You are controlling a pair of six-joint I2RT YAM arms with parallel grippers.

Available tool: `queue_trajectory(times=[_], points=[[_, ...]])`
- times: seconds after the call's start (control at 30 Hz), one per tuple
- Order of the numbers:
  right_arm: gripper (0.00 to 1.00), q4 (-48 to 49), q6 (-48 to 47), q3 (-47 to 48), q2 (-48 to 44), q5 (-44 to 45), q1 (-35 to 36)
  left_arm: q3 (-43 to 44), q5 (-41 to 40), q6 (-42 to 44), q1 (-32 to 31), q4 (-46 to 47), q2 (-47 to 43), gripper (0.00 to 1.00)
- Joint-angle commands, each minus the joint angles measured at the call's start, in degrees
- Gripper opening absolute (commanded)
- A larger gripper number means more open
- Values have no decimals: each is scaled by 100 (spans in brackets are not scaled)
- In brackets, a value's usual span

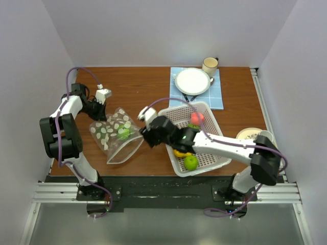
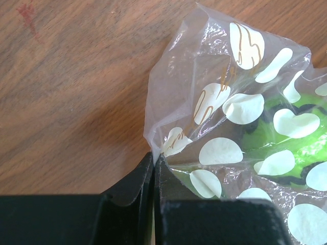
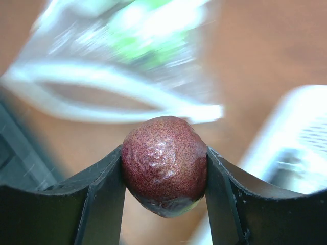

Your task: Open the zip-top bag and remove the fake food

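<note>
Layout: zip-top bag [image 1: 116, 138] at the table's [image 1: 143, 87] 8 o'clock, basket [image 1: 210, 157] at 4 o'clock.
One piece of fake food [image 1: 123, 133] lies in the bag, more in the basket; between them the right gripper [image 1: 145, 135] holds another. The left gripper [image 2: 153, 155] pinches the bag's 11 o'clock edge. Plate [image 1: 192, 80] on mat [image 1: 217, 97] at 1 o'clock, cup [image 1: 210, 65] behind it.

Top view bright, even; faint shadows on table [image 1: 143, 87]. Left wrist sharp, glare on zip-top bag [image 2: 230, 117]. Right wrist background smeared, perhaps motion blur; dark purple piece [image 3: 164, 163] sharp, glossy.
</note>
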Motion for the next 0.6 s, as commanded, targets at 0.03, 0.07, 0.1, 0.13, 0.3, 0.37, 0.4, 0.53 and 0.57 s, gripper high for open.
queue_trajectory(times=[0.03, 0.07, 0.1, 0.13, 0.3, 0.37, 0.4, 0.53, 0.57], points=[[0, -6, 86, -280, -481, 1009, -1037, 10, 143, 1, 32, -33, -292, 6], [0, -15, 173, -307, -481, 1036, -1178, 10, 143, 1, 41, -33, -318, 6], [0, -6, 340, -333, -472, 1115, -1423, 10, 169, -16, 32, -41, -336, 7], [0, -41, 463, -351, -411, 1116, -1521, 10, 169, -8, 32, -41, -353, 7], [42, -532, 518, 131, 160, 896, -1795, 19, 160, -17, 24, -85, -398, 6], [77, -832, 500, 457, 336, 948, -1786, 28, 169, -8, 23, -129, -433, 6], [88, -806, 473, 475, 293, 905, -1769, 19, 178, -8, 32, -138, -450, 6], [99, -403, 552, 204, -216, 940, -1663, 2, 187, -34, 15, -182, -503, 6], [99, -376, 544, 168, -304, 922, -1558, 2, 195, -34, 15, -208, -503, 6]])
